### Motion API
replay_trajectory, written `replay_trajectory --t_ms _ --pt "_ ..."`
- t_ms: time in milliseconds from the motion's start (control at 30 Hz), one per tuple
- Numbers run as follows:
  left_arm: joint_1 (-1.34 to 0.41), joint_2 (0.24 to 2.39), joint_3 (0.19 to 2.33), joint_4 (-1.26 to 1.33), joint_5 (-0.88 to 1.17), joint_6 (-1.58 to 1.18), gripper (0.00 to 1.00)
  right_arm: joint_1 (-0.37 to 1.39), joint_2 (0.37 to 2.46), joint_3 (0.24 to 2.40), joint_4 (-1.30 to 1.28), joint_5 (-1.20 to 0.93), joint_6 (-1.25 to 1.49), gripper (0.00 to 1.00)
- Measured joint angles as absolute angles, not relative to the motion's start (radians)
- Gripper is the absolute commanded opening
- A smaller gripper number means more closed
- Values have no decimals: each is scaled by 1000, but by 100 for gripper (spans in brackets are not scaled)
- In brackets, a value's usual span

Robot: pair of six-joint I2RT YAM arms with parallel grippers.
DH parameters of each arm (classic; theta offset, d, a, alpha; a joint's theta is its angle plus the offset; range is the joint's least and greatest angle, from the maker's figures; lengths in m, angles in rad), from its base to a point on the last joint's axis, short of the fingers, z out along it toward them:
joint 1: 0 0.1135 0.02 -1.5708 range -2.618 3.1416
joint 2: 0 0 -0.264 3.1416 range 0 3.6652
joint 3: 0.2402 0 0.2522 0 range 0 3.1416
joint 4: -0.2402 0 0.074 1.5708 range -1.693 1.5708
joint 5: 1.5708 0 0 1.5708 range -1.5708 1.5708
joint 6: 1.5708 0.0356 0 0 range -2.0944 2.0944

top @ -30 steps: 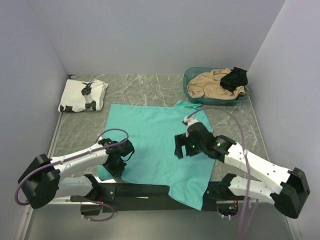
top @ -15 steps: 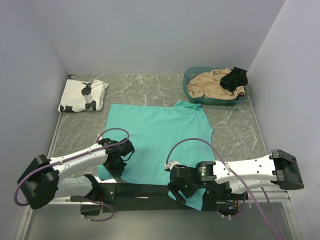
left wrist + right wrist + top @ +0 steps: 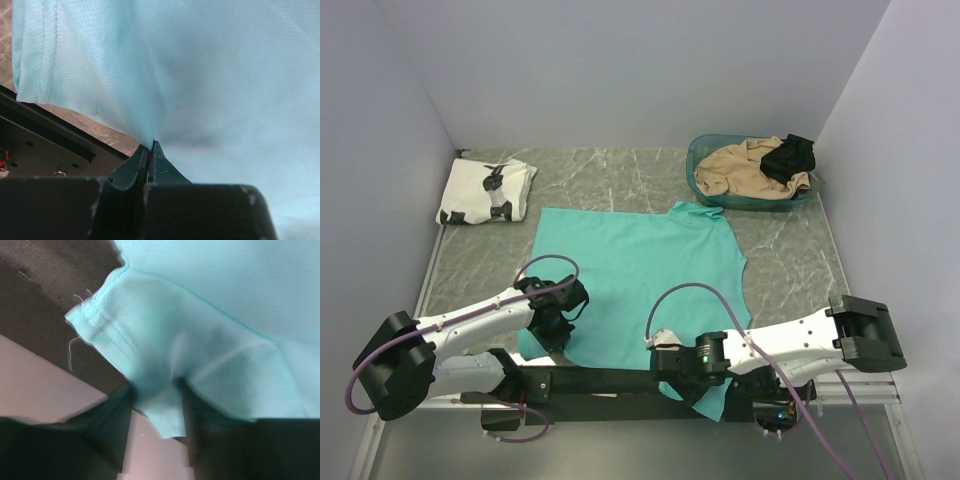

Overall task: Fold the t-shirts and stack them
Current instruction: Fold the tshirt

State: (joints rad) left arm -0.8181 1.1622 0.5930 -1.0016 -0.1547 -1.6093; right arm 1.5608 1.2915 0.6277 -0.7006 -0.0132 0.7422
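L pincer [image 3: 150, 148] tight on teal tee [image 3: 630, 270], R pincer [image 3: 156, 405] astride.

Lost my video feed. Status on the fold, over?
Left gripper shut on teal tee, near-left edge. Right gripper straddles near-right hem, grip unclear. Teal tee spread out, unfolded; white tee folded far left. Nothing lying on it.

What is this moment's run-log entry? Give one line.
left gripper: shut on teal t-shirt | right gripper: open, astride its hem | white t-shirt: folded, far-left
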Motion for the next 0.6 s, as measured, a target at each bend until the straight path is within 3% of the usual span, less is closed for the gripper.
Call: replay_trajectory --t_ms 33,200,367,600 --pt "-818 1162 593 -999 -155 -1609 1 1560 1295 631 -712 2 747 23" --pt "-818 1162 593 -998 -155 -1608 1 1563 1288 643 -750 75 803 0" --pt "-818 1162 596 -1002 -156 -1598 1 1534 1272 653 -817 161 839 0" --pt "-787 1218 686 -1009 -172 -1528 1 1296 1190 704 -871 251 780 0"
